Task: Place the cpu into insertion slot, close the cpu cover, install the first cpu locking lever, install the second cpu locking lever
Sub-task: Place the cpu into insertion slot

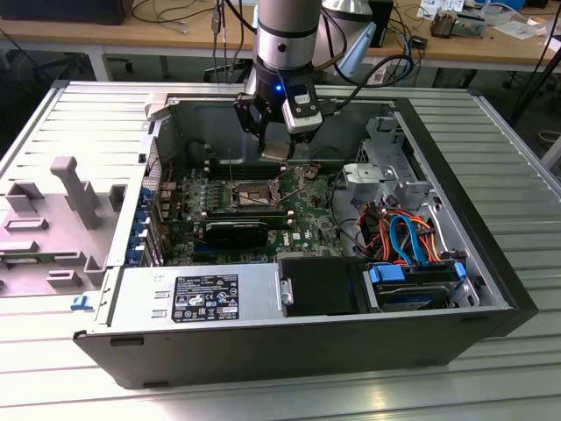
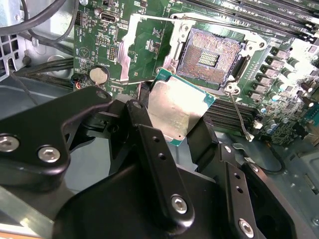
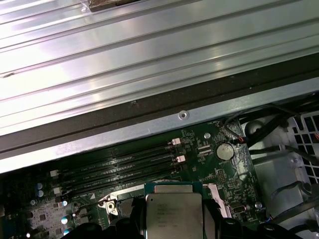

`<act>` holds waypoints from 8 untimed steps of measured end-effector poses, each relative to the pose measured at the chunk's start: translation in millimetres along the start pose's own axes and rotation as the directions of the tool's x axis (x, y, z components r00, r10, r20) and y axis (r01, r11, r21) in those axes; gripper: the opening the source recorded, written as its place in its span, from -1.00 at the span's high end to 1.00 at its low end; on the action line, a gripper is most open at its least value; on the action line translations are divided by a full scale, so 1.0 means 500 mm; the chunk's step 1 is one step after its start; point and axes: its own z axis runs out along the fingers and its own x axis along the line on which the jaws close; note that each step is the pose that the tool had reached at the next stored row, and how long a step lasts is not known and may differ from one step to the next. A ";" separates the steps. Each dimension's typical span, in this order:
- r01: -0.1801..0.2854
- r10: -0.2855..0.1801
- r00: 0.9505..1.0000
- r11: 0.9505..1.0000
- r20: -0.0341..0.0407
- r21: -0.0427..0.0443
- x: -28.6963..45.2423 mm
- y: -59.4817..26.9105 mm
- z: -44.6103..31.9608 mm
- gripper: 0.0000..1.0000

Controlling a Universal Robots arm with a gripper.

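My gripper (image 1: 275, 139) hangs inside the open computer case, shut on the cpu (image 1: 275, 150). In the second wrist view the cpu (image 2: 175, 105) is a silvery square chip with a green edge, tilted between my black fingers (image 2: 149, 134). It sits above the board, short of the insertion slot (image 2: 214, 49). The slot's gold-brown contact field lies bare. The cpu cover (image 2: 125, 56) is swung open beside the slot. A thin locking lever (image 2: 238, 112) stands free at the slot's corner. In the first wrist view the cpu (image 3: 172, 209) shows its printed metal top. The insertion slot (image 1: 251, 195) lies below my gripper.
Long black memory sticks (image 3: 119, 167) run beside the socket, near a coin battery (image 3: 224, 151). The case holds a power supply (image 1: 202, 298), a blue drive caddy (image 1: 412, 281) and orange and blue cables (image 1: 399, 232). A grey plastic shroud (image 1: 61, 210) lies outside at the exterior view's left.
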 end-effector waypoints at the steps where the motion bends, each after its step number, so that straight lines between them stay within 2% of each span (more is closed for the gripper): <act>1: 0.000 0.000 1.000 1.000 0.000 0.000 0.000 0.000 0.000 -0.09; 8: -0.003 0.003 1.000 1.000 0.000 0.000 0.000 0.000 0.000 -0.09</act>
